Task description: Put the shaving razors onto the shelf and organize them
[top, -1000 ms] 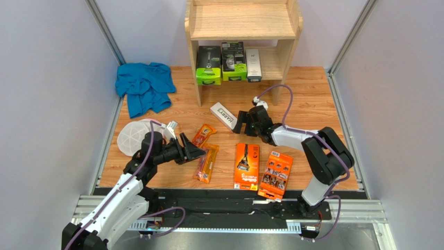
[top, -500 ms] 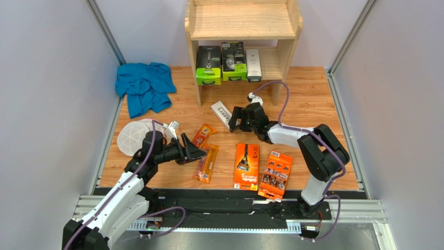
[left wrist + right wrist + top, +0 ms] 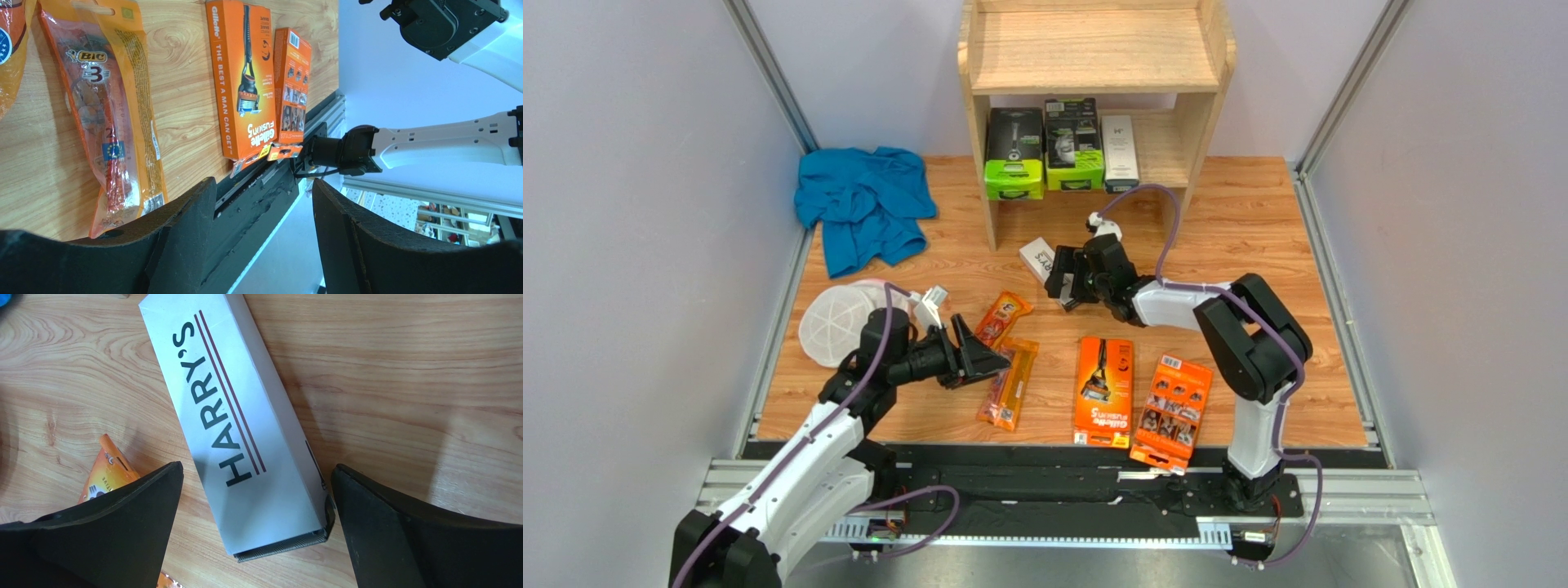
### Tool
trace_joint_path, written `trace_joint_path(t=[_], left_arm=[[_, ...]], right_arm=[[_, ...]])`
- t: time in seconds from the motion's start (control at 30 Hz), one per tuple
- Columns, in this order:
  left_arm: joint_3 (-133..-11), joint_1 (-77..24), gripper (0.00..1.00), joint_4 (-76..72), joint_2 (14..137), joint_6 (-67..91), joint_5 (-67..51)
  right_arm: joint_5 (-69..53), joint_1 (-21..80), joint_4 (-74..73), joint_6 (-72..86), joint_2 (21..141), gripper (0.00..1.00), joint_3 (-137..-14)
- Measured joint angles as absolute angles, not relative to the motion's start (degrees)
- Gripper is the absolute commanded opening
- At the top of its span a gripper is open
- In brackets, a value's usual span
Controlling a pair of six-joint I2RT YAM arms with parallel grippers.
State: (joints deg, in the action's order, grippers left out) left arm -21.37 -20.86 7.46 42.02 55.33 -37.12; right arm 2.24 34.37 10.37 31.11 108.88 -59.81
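The white HARRY'S box (image 3: 1037,256) lies flat on the floor in front of the wooden shelf (image 3: 1095,52). My right gripper (image 3: 1064,281) is open, and its jaws straddle the near end of that box (image 3: 239,416) without touching it. My left gripper (image 3: 986,358) is open and empty beside two narrow orange blister packs (image 3: 1003,315) (image 3: 1010,384). The BIC pack (image 3: 104,104) shows in the left wrist view. Two flat orange boxes (image 3: 1103,392) (image 3: 1172,410) lie near the front. A second white box (image 3: 1120,151) stands on the shelf's lower tier.
Two green-and-black boxes (image 3: 1014,153) (image 3: 1074,145) stand on the lower tier next to the white box. A blue cloth (image 3: 864,202) lies at the back left. White mesh discs (image 3: 840,321) lie by my left arm. Grey walls close both sides.
My right gripper has moved left and away from the base, from beside the HARRY'S box to over its near end. The left arm has barely moved.
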Motion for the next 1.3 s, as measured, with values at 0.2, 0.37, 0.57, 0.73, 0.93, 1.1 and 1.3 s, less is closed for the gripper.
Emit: trace_joint_path(t=[0.2,0.37,0.57,0.73,0.93,1.1,1.3], left_arm=[[-21.4,-20.9,0.67,7.4,42.8,55.2,-37.5],[-21.4,-20.9,0.67,7.4,42.8,55.2,-37.5],[-21.3,-20.9,0.67,7.1,42.8,55.2,-37.5],[-21.3,-20.8,0.67,7.0,42.2,55.4,-37.5],[-21.4,-20.8,0.67,7.2,41.6,55.4,-37.5],[-22.7,-20.8,0.66,8.6,40.8,55.2,-37.4],[-23.2,-20.5,0.67,9.9,39.0,54.9,-36.7]], right_arm=[[2.3,34.7,10.2,31.2,110.3,0.96,-61.6],[2.9,35.4,10.1,31.2,110.9,0.96,-62.4],[6.7,39.8,5.7,31.2,112.4,0.93,-66.0],[12.8,43.2,-2.2,33.6,113.4,0.75,-69.7],[17.8,44.2,-9.0,41.2,113.6,0.49,-71.5],[19.7,44.2,-11.4,44.9,114.0,0.33,-72.6],[20.7,45.6,-12.5,45.2,113.1,0.27,-71.9]])
